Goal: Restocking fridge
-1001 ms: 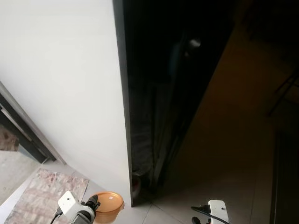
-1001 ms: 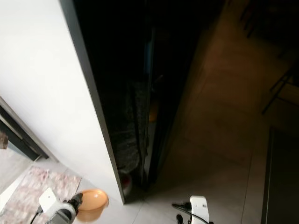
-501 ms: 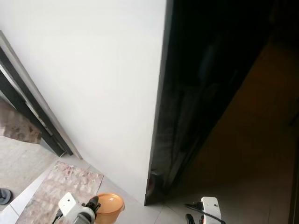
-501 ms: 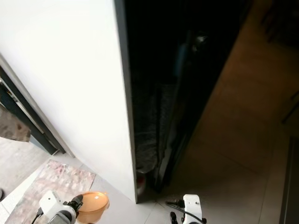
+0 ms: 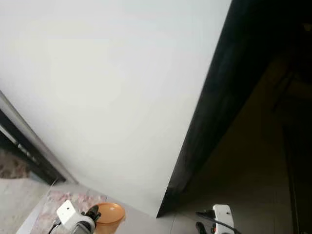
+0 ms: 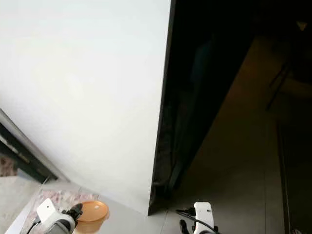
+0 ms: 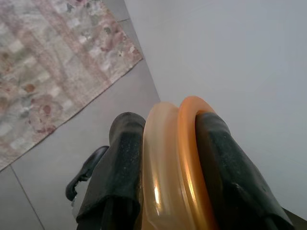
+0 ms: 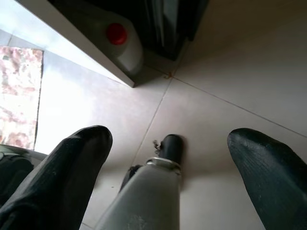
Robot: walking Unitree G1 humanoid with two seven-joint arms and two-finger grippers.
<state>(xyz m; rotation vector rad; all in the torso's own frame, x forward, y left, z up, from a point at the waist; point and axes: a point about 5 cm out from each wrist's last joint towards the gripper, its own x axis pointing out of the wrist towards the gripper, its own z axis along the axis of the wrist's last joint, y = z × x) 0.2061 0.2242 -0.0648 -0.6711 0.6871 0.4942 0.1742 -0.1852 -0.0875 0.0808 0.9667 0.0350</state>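
Note:
My left gripper (image 7: 163, 139) is shut on the rim of an orange plastic bowl (image 7: 184, 158), one black finger on each side of it. In the left eye view the bowl (image 5: 109, 214) hangs at my left, well above the floor, with the left wrist (image 5: 73, 217) beside it. A tall white panel (image 5: 107, 97) with a dark edge (image 5: 204, 126) stands right in front of me; behind that edge lies a dark space. My right gripper (image 8: 170, 136) hangs open over the pale floor tiles with nothing in it.
A white jug with a red cap (image 8: 120, 40) sits at the foot of the dark opening. A patterned rug (image 5: 63, 202) lies on the floor to my left, next to a dark door frame (image 5: 24, 153). Tiled floor (image 6: 234, 165) runs off to the right.
The camera has swung, so the white panel's dark edge now sits further right and the panel covers more of the picture. The bowl stays held in my left gripper; the right stays open.

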